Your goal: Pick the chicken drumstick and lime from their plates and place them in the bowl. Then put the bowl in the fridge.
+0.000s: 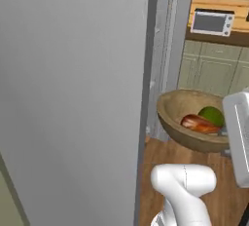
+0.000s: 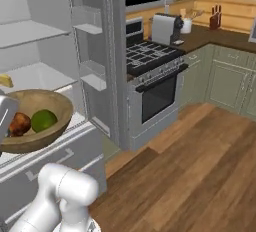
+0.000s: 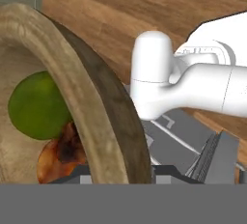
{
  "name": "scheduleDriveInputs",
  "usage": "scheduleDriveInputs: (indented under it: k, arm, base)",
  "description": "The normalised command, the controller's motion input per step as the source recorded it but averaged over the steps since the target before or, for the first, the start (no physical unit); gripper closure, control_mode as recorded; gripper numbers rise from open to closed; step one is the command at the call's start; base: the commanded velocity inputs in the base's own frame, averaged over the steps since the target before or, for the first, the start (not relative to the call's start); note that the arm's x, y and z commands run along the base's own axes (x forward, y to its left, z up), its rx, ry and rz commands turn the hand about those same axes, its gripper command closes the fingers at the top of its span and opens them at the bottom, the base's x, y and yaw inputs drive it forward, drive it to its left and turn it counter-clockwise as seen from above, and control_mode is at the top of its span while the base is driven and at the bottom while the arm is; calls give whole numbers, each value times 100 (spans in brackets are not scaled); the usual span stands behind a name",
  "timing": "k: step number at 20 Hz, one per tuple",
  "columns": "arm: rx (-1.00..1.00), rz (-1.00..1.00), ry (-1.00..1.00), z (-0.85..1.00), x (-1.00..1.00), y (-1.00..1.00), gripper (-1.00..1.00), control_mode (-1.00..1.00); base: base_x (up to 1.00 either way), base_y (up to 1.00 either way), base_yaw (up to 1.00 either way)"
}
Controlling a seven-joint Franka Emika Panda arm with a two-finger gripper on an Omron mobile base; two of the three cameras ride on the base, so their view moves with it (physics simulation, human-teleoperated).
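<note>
My gripper is shut on the thick rim of the light-brown wooden bowl, which hangs in the air, tilted. Inside it the dark green lime lies against the reddish-brown chicken drumstick. In the left base view the bowl hangs right of the fridge's grey door, holding the lime and drumstick. In the right base view the bowl, with lime and drumstick, hangs in front of the open fridge's white shelves. The plates are out of view.
A steel stove stands right of the fridge, with a toaster on the dark counter behind it. Pale green cabinets line the far wall. A small oven sits on a dark counter. Wooden floor lies open to the right.
</note>
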Motion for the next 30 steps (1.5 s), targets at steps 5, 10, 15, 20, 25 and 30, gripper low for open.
scheduleDriveInputs:
  k: [5,10,15,20,25,30]
  arm:
    - [0,0,0,0,0,0,100,100]
    - [0,0,0,0,0,0,100,100]
    - [0,0,0,0,0,0,100,100]
    - [0,0,0,0,0,0,100,100]
    - [0,0,0,0,0,0,100,100]
    - [0,0,0,0,0,0,100,100]
  base:
    - [59,-92,48]
    - [36,-80,62]
    - [90,-97,50]
    - [37,-61,65]
    - [26,9,70]
    - [53,-52,67]
